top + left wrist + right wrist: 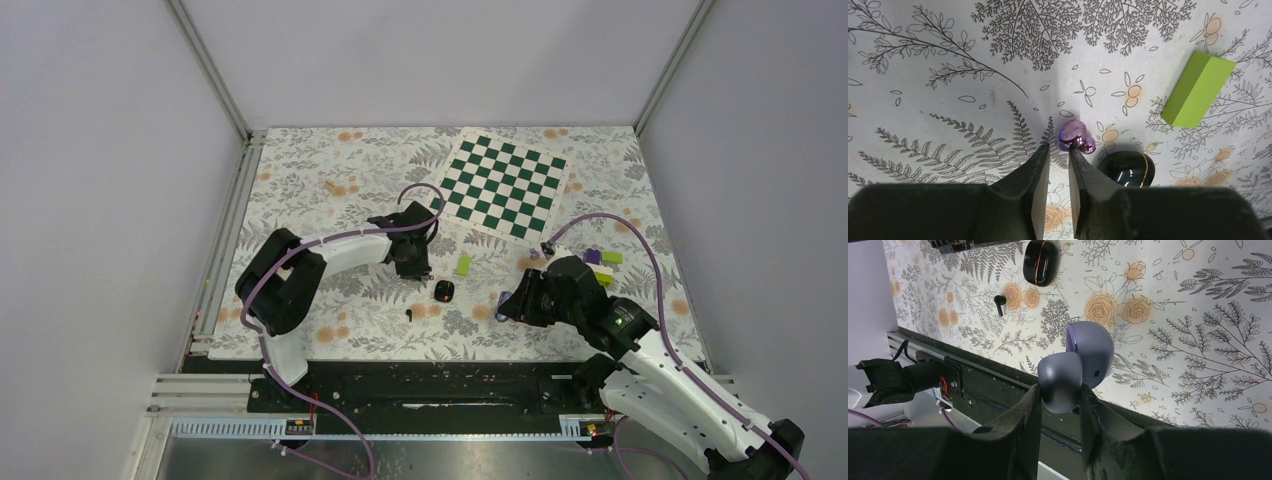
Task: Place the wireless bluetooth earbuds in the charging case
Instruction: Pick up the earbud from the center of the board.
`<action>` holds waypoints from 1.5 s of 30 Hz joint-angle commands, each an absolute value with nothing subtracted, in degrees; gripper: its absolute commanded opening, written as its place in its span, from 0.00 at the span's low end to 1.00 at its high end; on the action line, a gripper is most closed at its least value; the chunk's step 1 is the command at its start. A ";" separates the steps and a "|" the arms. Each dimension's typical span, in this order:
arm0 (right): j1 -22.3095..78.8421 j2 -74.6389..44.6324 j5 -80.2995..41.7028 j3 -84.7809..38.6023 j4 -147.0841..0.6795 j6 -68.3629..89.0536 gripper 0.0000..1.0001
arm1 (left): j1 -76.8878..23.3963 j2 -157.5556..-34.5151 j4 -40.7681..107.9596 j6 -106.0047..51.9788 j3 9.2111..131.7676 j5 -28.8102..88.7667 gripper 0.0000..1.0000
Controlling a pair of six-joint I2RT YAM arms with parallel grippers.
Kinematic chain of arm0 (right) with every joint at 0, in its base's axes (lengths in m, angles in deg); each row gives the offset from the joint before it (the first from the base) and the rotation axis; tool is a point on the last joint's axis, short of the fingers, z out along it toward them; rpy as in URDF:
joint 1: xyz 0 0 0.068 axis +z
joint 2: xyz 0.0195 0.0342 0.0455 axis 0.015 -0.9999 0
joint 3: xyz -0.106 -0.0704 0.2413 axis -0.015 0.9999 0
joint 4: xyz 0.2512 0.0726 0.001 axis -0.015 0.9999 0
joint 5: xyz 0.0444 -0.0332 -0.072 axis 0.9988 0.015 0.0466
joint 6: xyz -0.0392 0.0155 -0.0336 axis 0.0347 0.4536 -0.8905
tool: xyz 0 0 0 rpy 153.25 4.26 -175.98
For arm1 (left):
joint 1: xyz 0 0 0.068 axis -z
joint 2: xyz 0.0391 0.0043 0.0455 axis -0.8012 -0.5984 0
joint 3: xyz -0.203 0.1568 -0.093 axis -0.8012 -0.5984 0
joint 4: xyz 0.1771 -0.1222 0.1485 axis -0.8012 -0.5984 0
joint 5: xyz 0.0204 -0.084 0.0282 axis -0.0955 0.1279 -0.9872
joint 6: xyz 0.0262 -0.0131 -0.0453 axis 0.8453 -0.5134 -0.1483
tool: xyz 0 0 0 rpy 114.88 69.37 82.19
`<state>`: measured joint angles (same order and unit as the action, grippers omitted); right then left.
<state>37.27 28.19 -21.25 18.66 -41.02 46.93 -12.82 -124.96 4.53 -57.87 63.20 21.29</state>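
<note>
Earbud point(1073, 133) partly hidden behind left end effector point(1059, 149) fingertip

I count two charging cases: a glossy black pebble-shaped case point(444, 291) at the centre of the top view, and a matte lilac-grey clamshell case point(1075, 365) in the middle of the right wrist view. There are three earbuds: a shiny purple earbud point(1075, 137) mid-frame in the left wrist view, a second purple one just left of the right arm's wrist camera in the top view, and a small black stemmed earbud point(999, 302) at the upper left of the right wrist view.

In the top view there are three green blocks: a lime-green rectangular block point(463, 265) just right of centre, a second lime-green block point(611, 257) at the right, and a yellower green block point(603, 275) just below it, partly hidden. Beside those sits one purple block point(592, 257). One small tan block point(330, 186) lies at the upper left, and one green-and-white chequered mat point(505, 185) at the top centre. There are two white-and-black robot arms, the left arm point(340, 248) and the right arm point(655, 365).
</note>
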 commanded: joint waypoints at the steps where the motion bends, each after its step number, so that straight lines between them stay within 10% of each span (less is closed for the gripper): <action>1: 37.05 27.74 -20.43 18.31 -42.43 47.31 0.00 | -12.45 -127.69 3.89 -59.57 64.71 18.26 0.19; 10: 37.08 27.82 -20.59 18.18 -42.02 46.89 0.00 | -12.42 -128.21 4.87 -61.13 65.28 16.87 0.00; 34: 37.08 27.93 -20.35 18.93 -43.73 47.30 0.00 | -12.40 -115.84 -0.27 -52.61 64.43 12.94 0.00; 45: 37.50 14.22 -3.92 19.02 -71.31 43.66 0.00 | -12.40 -106.17 -5.48 -44.79 66.92 19.49 0.00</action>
<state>37.29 18.07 -13.07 19.16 -56.34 47.04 -12.27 -111.43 -4.52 -48.95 64.23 15.78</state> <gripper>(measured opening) 0.351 0.010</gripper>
